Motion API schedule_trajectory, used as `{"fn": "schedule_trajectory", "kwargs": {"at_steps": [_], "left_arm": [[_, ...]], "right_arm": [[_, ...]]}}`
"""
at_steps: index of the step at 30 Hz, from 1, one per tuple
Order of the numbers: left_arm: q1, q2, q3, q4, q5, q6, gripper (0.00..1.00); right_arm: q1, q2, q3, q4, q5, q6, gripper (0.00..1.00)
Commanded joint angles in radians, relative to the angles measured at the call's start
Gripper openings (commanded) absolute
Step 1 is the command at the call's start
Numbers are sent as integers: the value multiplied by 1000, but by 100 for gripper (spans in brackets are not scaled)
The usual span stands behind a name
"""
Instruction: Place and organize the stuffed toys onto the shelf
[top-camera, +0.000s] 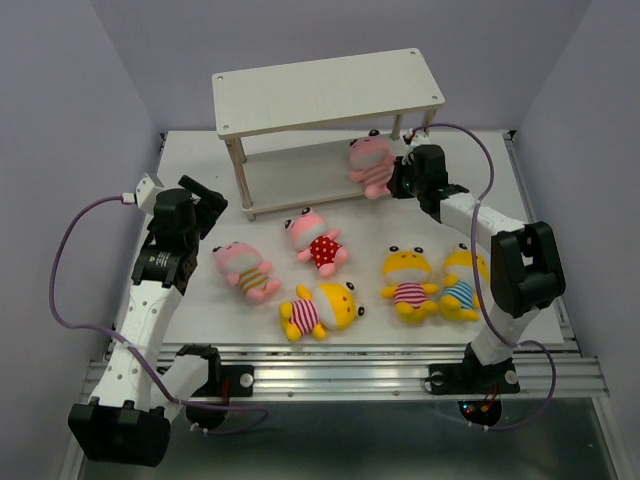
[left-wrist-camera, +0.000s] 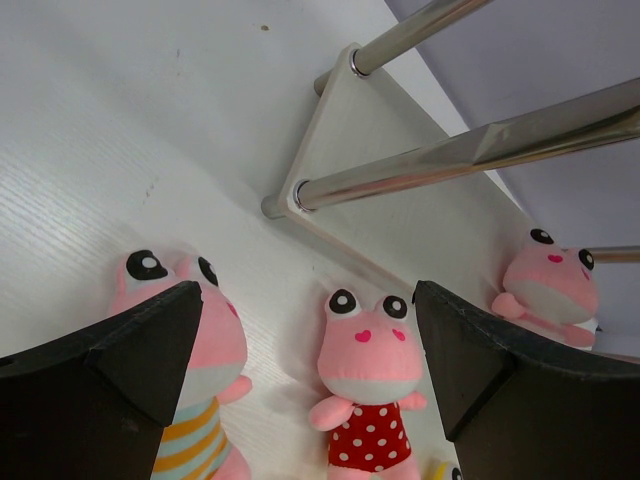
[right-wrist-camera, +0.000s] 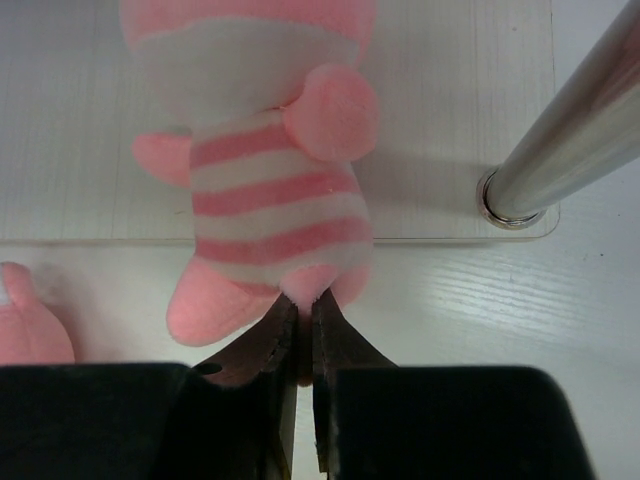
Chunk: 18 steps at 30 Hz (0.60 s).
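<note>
Left pincer (top-camera: 203, 207): wide, holding nothing, hovering above the left of the surface (top-camera: 195, 155).
Loose toys: five lie on the surface near the shelf. From the left they are the striped pink toy (top-camera: 246, 270), the dotted pink toy (top-camera: 318, 243), then three yellow toys (top-camera: 408, 280).
Shelf (top-camera: 328, 88): far middle, top board bare.
Held toy (top-camera: 370, 163): pink and striped, at the right end of the lower board (top-camera: 300, 168), over its near edge (resting or hanging, I cannot tell).
Right pincer (top-camera: 402, 178): narrow, nipped on the held toy's bottom.
Handling: likely light, soft and floppy. A nip low down lets it swing, so the body or head would give a steadier hold.
Views: the right wrist shows the nip between the legs, hidden from the top. The left wrist shows the spread jaws and three pink faces. Only the top shows all the yellow ones.
</note>
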Motion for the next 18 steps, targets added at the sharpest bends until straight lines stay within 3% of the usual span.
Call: {"fn": "schedule_trajectory", "kwargs": {"at_steps": [1, 5, 10, 18], "left_arm": [[1, -23, -13, 9, -18, 17, 99], [1, -26, -15, 10, -20, 17, 99], [1, -30, -15, 7, -21, 17, 99], [1, -33, -13, 6, -26, 17, 99]], "right_arm": [[1, 2, 50, 70, 50, -13, 15], [1, 5, 57, 68, 52, 1, 16], [1, 8, 60, 68, 107, 21, 28], [1, 2, 60, 67, 133, 38, 34]]}}
